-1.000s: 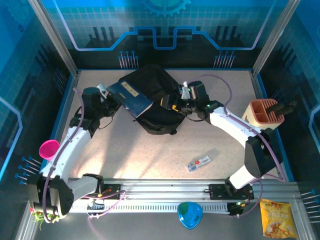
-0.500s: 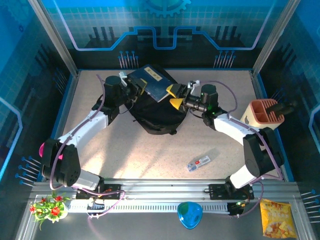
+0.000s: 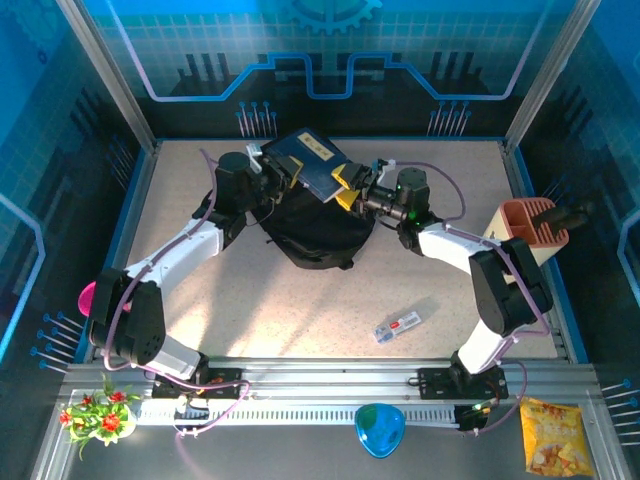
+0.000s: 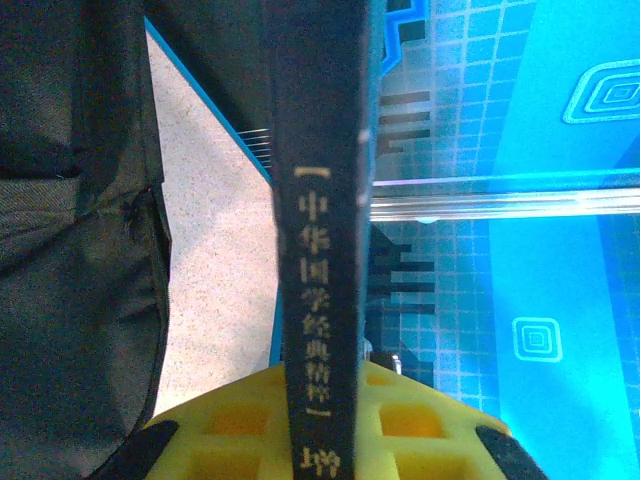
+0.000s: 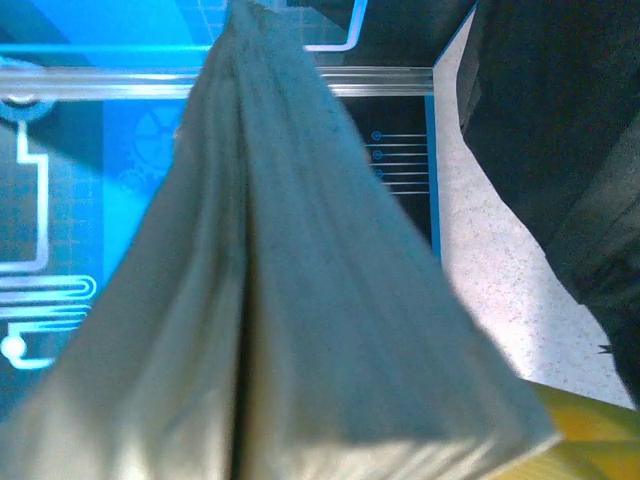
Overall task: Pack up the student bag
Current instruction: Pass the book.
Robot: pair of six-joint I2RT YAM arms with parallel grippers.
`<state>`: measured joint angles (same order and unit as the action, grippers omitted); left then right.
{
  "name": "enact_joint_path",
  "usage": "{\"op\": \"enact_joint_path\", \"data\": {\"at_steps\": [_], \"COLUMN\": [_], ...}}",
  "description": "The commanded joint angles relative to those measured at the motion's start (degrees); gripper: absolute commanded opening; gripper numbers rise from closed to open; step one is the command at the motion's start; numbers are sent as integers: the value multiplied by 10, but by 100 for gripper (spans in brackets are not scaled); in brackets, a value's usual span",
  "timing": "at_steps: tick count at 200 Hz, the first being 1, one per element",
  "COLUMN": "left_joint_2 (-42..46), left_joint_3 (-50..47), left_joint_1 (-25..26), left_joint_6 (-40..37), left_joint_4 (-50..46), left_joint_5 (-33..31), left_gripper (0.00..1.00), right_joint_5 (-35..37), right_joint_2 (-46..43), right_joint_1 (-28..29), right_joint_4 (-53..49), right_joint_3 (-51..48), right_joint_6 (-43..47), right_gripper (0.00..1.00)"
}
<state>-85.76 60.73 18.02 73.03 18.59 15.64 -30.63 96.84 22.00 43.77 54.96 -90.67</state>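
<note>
Top external: book (image 3: 303, 163) hides student bag (image 3: 315, 228) rear.

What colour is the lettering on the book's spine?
Gold, on the dark spine of the book; clearest in the left wrist view.

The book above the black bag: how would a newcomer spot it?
Look to the far middle of the table for the big black student bag. Over its far edge is the dark blue book. Its flat blue cover with a pale label sets it apart from the soft, rounded bag.
</note>
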Motion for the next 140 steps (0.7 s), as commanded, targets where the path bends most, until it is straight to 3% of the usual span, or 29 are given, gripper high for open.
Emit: {"op": "enact_joint_path", "data": {"at_steps": [1,57,77,109,140], "left_joint_2": [-2,-4,4,6,-20], "left_joint_3": [18,20,19,23,45], "left_joint_1": [5,5,5,7,28], "left_joint_6": [2,-31,-75,-191,-288], "left_joint_4": [39,28,-17,-116,-215], "left_joint_5": [16,16,2,-17,-34], "left_gripper": [0,1,19,55,68], "right_joint_5": [8,17,24,35,47], "right_joint_2": [6,-3,-12,-51,-114], "right_joint_1": [1,2,1,-15,-54], "right_joint_4": [45,45,28,-34,-129], "right_joint_3": [16,5,-1,-26,-66], "right_joint_6": [-11,-5,15,78,159], "right_gripper": [62,26,14,7,6]}}
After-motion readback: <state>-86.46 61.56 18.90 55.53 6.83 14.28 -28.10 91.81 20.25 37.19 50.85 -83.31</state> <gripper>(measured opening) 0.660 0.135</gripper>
